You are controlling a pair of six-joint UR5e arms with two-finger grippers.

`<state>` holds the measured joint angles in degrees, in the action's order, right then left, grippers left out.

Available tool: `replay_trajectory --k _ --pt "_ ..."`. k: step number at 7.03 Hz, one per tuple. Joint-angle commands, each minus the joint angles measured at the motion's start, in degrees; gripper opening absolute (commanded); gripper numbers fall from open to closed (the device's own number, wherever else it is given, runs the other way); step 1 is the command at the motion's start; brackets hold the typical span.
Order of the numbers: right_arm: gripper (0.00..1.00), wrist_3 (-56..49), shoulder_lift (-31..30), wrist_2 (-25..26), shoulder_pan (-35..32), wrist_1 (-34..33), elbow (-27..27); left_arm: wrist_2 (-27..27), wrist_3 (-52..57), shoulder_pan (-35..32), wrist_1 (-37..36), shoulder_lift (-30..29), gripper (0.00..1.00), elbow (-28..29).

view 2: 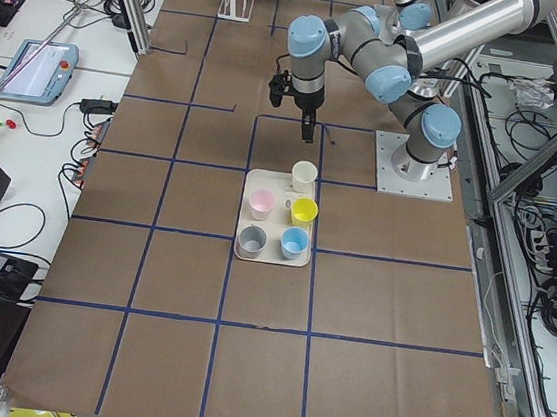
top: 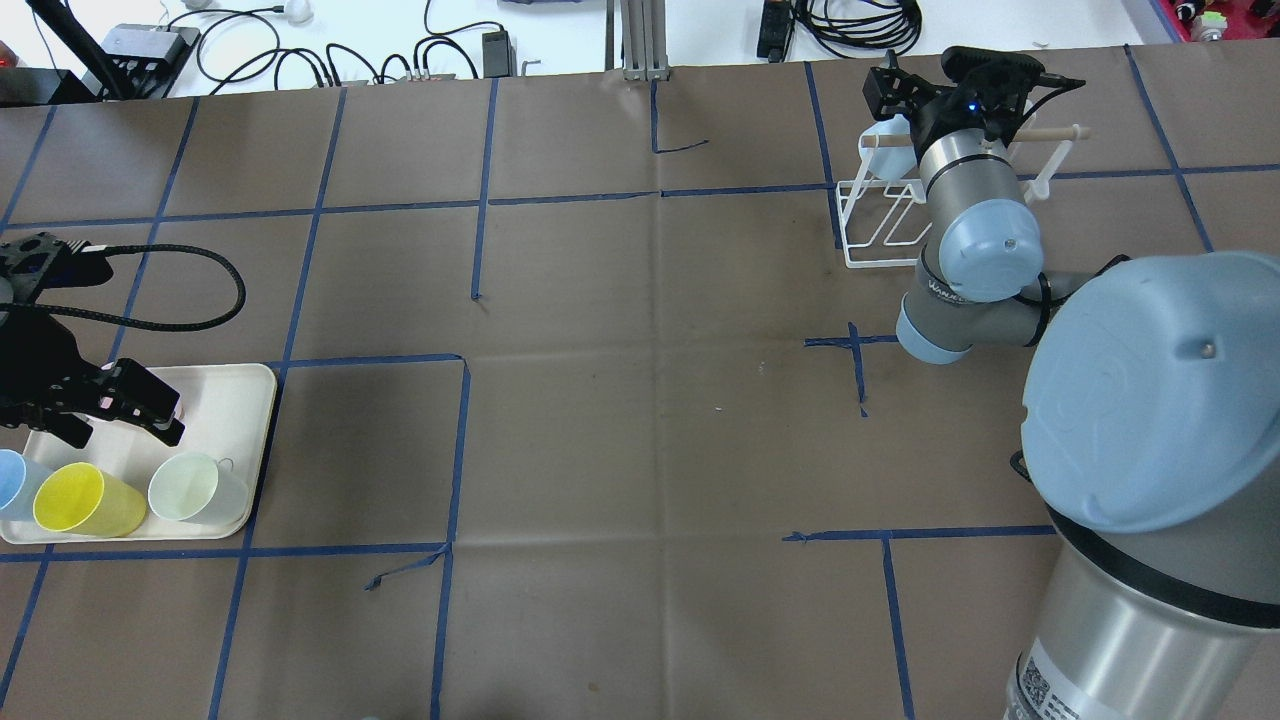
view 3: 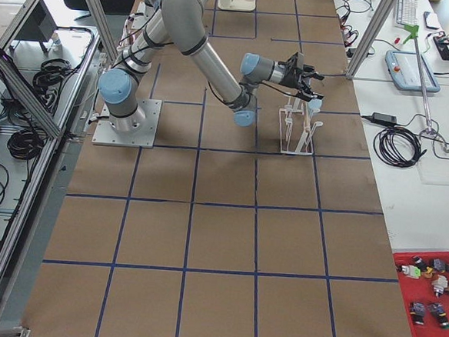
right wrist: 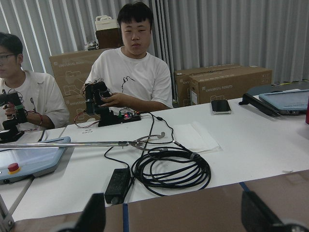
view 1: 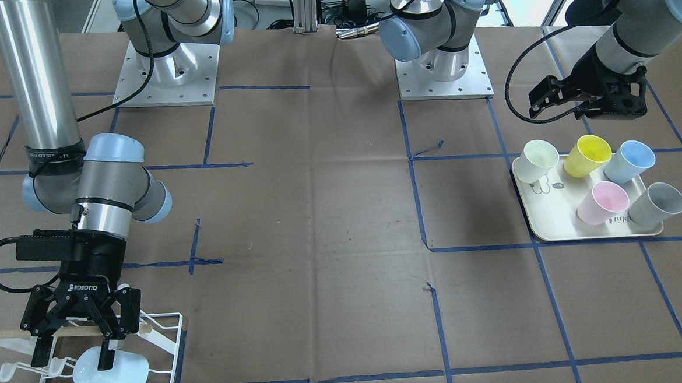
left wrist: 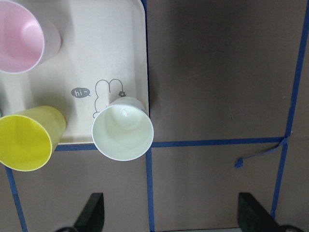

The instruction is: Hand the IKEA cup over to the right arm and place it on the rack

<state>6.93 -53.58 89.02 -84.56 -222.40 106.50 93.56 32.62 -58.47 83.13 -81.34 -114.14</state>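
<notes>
Ok so rn the right hand (view 1: 73,357) is down over the rack (view 1: 163,341) at its end of the worktop (view 1: 330,215). Fingers are spread wide, gripping nothing. Its wrist cam shows zero between the tips, just two ppl (right wrist: 130,72) sat at a white desk (right wrist: 241,140) w/ cables.

The cup (view 1: 114,375), pale solid blue, is at the rack's edge on the side away from the robot, and it's tilted. From the front cam one fingertip (view 1: 105,357) overlaps it, can't tell if it's touching or just in front. Looks hung on a prong but I can't see which one. The dowel (view 1: 4,334) runs across the rack right under the hand's linkage.

Left hand (view 1: 558,107) is way over at the other end, hovering by the robot-side edge of the tray (view 1: 553,227), also wide open & empty. On the tray, mouths up: cream cup (view 1: 538,161), yellow cup (view 1: 587,155), blue cup (view 1: 628,162), pink cup (view 1: 602,202), grey cup (view 1: 657,204). None are touching the hand. The cream one sits at the tray corner, nearest the left hand's tips.
</notes>
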Motion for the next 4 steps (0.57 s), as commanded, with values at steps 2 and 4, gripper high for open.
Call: replay_trajectory --k 2,4 --pt "1.0 0.5 -8.9 -0.6 -4.6 3.1 0.2 0.1 0.1 0.5 -15.1 -0.8 0.97 -11.9" --pt "1.0 0.9 -10.2 -17.4 -6.3 2.3 -0.1 0.0 0.0 1.0 -18.2 -2.6 0.97 -13.4"
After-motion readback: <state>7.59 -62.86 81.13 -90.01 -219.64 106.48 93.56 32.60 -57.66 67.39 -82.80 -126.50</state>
